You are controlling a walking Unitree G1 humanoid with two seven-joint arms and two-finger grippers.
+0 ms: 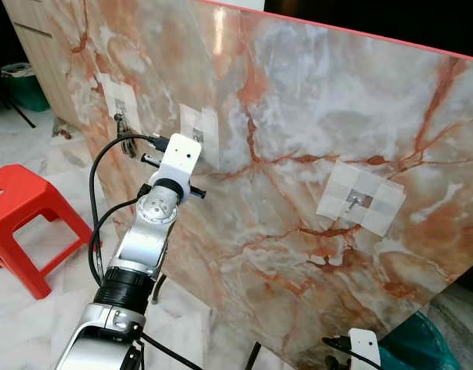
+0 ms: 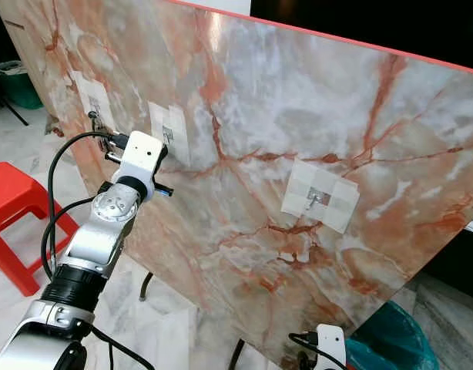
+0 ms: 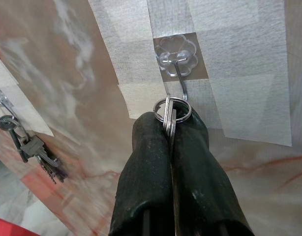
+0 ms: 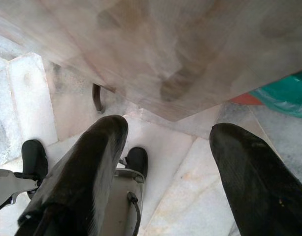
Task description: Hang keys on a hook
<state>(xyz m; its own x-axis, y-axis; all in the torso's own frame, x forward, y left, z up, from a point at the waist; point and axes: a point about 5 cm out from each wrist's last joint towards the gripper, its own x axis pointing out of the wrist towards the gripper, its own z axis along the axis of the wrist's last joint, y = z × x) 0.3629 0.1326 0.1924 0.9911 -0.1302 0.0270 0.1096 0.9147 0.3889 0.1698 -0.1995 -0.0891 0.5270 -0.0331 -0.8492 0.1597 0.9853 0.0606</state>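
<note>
Keyring [image 3: 171,109] in left claw [image 3: 170,129] rests on hook [image 3: 178,73].

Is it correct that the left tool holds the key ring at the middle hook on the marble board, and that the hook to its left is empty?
Not quite. The left tool does hold the key ring at the middle hook on the marble board, but the neighbouring hook is not empty: a bunch of keys already hangs there, as the left wrist view shows.
</note>
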